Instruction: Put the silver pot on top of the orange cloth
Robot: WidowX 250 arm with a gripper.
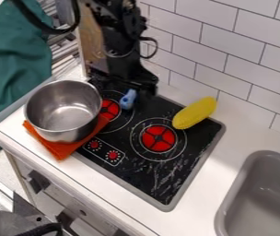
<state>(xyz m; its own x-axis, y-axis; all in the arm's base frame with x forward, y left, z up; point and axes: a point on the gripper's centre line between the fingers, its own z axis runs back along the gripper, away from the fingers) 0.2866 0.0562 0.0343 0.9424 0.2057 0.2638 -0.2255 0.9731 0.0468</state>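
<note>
Pot [62, 108]: silver, upright and open-topped, on the orange cloth, at the stove's left.
Cloth [59, 150]: its middle hidden under the pot; a corner and the near and right edges stick out.
Gripper [124, 82]: black, above the stove's far left part, blending into the dark arm [121, 37], which the top edge cuts off.
Jaws: released.
Stove [142, 177]: black, with red burners; the pot hides its left corner.
Blue thing [128, 99]: small, beside the left burner [110, 109], hard to identify.
Yellow toy [195, 113]: long, at the stove's far right edge.
Sink [250, 196]: grey, cut off at right.
</note>
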